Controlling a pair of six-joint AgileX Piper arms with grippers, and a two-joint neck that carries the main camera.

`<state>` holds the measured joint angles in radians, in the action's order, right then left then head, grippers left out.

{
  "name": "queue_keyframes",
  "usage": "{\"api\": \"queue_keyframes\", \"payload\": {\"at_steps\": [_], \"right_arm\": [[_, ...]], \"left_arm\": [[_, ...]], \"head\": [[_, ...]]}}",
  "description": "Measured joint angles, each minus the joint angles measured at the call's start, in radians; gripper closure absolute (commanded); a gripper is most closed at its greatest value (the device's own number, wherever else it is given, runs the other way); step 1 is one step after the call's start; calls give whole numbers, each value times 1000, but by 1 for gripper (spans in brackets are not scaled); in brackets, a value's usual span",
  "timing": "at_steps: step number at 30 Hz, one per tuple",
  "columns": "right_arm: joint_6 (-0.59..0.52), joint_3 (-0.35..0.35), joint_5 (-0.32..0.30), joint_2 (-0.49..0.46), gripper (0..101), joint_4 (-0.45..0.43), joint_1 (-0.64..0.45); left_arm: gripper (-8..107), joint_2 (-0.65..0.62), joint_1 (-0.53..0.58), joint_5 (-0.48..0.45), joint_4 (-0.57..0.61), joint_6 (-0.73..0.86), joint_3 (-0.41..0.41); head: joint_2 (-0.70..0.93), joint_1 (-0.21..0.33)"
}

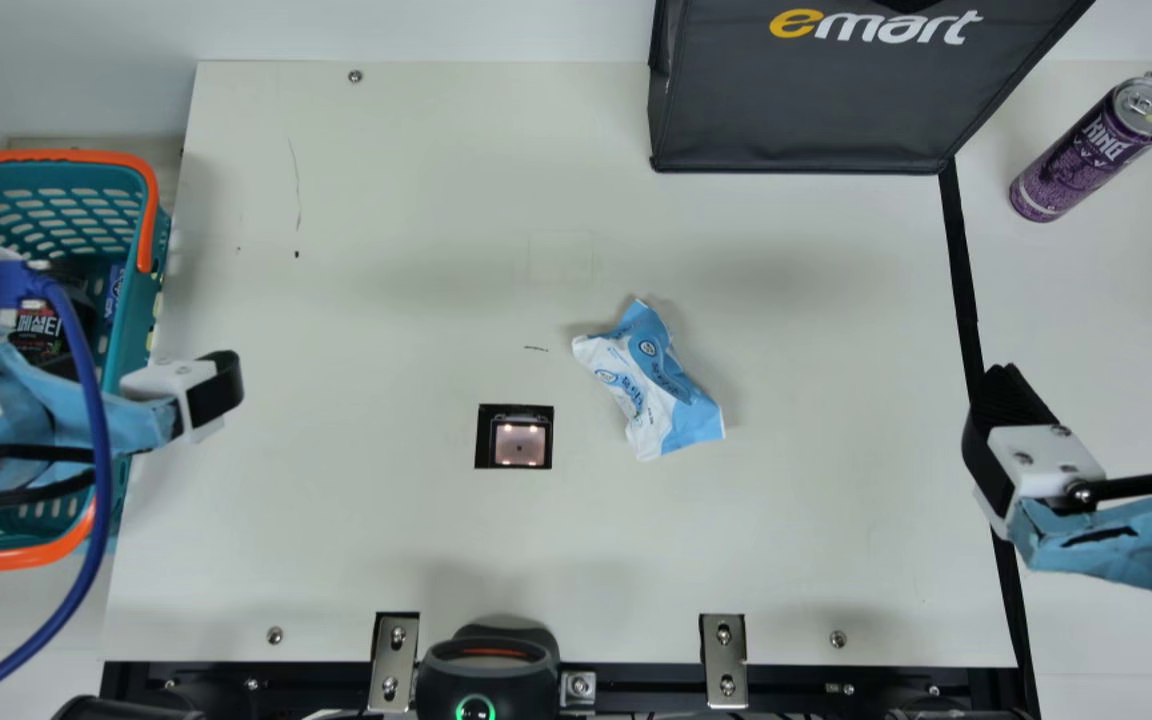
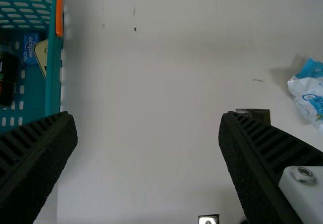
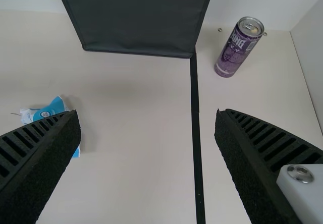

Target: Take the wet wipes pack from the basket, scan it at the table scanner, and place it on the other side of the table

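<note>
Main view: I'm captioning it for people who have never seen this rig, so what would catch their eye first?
Probably the blue-and-white wipes pack, lying near the middle of the cream table, to the right of the lit scanner window. Next come the orange-trimmed teal basket at the left edge and the dark bag at the top.

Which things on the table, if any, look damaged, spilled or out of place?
Nothing looks spilled. The table has a thin dark line, like a scratch, and dark specks near the basket, odd on its plain top. The wipes pack lies slanted beside the scanner, wrinkled but with no visible tear.
</note>
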<state>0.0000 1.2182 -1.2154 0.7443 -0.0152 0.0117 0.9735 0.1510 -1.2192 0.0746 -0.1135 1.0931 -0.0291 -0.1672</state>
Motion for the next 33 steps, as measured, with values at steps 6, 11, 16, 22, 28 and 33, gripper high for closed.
{"api": "queue_keyframes", "payload": {"at_steps": [6,11,16,22,28,33], "right_arm": [[0,0,0,0,6,0,0],[0,4,-2,15,6,0,25],[-24,-6,-4,55,6,15,82],[-106,-41,-4,103,6,78,117],[-219,-78,-3,154,6,160,100],[-315,-97,-2,199,6,210,79]], "left_arm": [[9,0,0,-3,0,0,0],[9,0,0,-3,0,0,0],[9,0,0,-3,0,0,0],[9,0,0,-3,0,0,0],[9,0,0,-3,0,0,0],[9,0,0,-3,0,0,0]], "head": [[0,0],[0,0],[0,0],[0,0],[0,0],[0,0]]}}
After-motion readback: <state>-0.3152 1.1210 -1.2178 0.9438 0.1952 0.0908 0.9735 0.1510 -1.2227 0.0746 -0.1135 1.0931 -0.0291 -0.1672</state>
